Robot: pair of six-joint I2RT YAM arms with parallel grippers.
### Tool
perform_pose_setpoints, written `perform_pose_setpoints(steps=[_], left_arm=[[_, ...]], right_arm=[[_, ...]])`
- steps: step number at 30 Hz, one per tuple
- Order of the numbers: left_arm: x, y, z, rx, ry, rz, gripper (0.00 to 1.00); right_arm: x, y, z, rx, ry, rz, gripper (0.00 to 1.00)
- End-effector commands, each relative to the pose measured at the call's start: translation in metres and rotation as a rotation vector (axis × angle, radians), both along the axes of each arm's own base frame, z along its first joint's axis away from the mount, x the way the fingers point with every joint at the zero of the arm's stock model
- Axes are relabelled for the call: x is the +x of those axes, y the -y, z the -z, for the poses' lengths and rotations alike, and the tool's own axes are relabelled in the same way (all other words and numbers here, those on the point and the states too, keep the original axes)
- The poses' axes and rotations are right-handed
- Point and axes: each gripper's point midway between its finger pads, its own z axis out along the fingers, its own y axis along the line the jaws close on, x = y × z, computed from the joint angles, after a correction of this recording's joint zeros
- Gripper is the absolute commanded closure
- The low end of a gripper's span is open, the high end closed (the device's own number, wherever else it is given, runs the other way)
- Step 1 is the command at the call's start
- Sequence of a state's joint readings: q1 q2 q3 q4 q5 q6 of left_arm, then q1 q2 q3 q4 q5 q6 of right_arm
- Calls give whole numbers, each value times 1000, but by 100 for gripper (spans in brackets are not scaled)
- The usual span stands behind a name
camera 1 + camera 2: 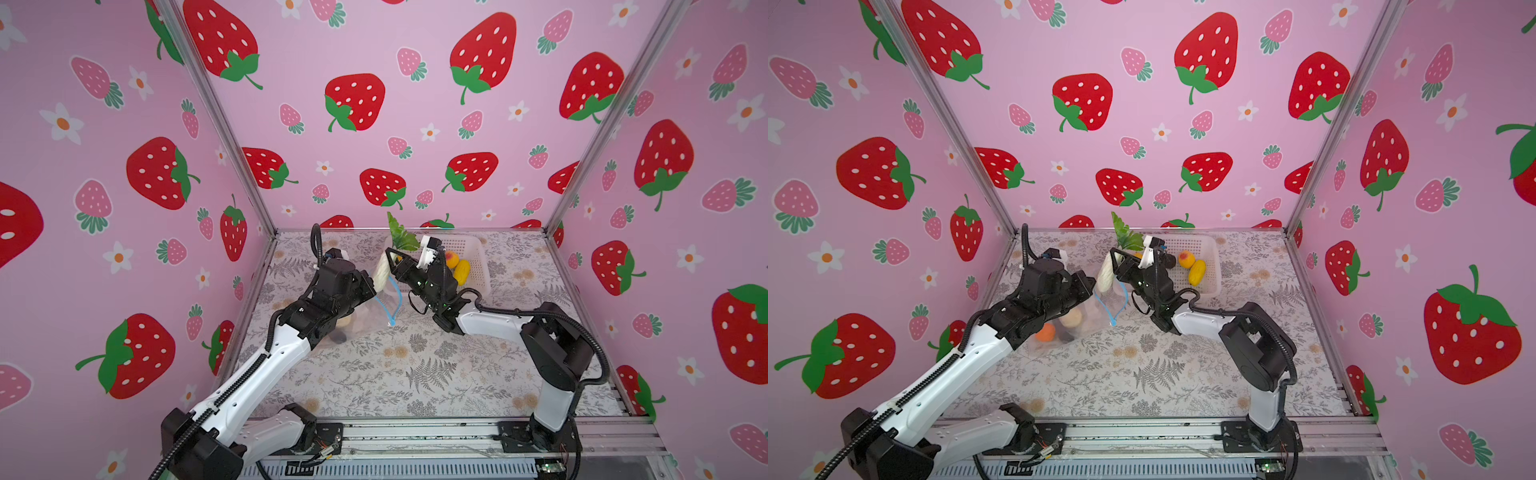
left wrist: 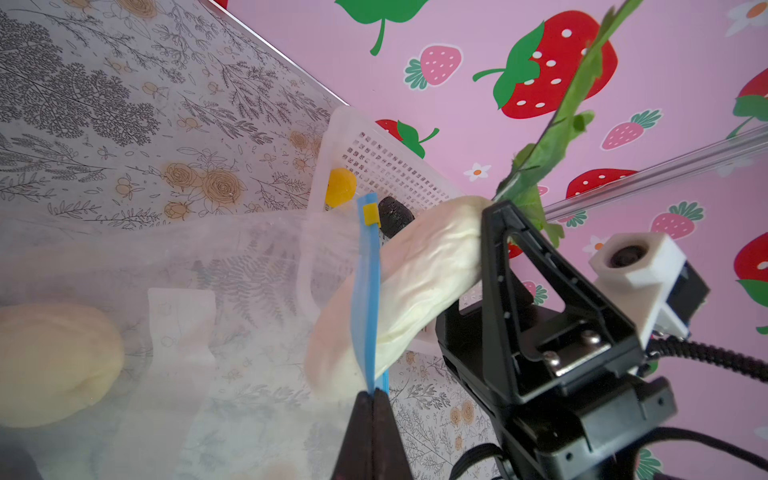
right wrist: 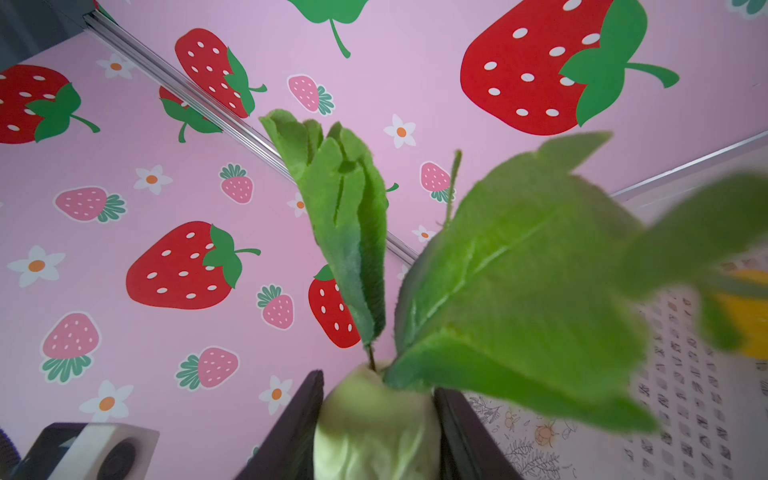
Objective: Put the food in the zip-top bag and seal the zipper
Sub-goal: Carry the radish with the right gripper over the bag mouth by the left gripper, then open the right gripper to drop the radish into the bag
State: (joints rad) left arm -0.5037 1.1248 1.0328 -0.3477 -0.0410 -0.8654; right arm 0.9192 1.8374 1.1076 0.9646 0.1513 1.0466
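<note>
My left end effector (image 2: 373,401) pinches the zipper (image 2: 368,291); my right end effector (image 3: 376,411) grips the white radish (image 2: 424,266), poking into the zip-top bag (image 2: 232,257).

Robot lab setup: a small enclosed data-collection booth. Cues: three wall panels (image 1: 415,124) carry a printed strawberry-and-flower backdrop and are held in bare aluminium posts (image 1: 220,120), so it reads as a rig enclosure. The table (image 1: 415,374) is covered with a printed floral sheet. The left arm (image 1: 257,374) and right arm (image 1: 552,353) are bolted on plates to a slotted metal rail (image 1: 415,434) along the front edge. Loose wiring (image 1: 320,451) and a bare circuit board (image 1: 550,466) are exposed there. The objects are props: toy food (image 1: 462,271) in a white perforated basket (image 1: 478,249). Both wrist views show the same printed panels and metal posts.
</note>
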Motion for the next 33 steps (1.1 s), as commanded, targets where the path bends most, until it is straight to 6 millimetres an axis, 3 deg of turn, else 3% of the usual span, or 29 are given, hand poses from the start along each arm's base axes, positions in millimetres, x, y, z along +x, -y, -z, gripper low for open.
perform_pose_setpoints(steps=[1, 22, 24, 33], left_arm=[[3, 1, -10, -29, 22, -4, 100], [0, 1, -11, -42, 27, -2, 100], [0, 1, -11, -41, 28, -2, 100], [0, 0, -11, -38, 30, -5, 100]], right_arm=[[-2, 2, -11, 72, 24, 51, 55], [-8, -4, 4, 50, 6, 99, 49], [-8, -3, 3, 50, 8, 100, 45], [-11, -1, -9, 32, 44, 106, 44]])
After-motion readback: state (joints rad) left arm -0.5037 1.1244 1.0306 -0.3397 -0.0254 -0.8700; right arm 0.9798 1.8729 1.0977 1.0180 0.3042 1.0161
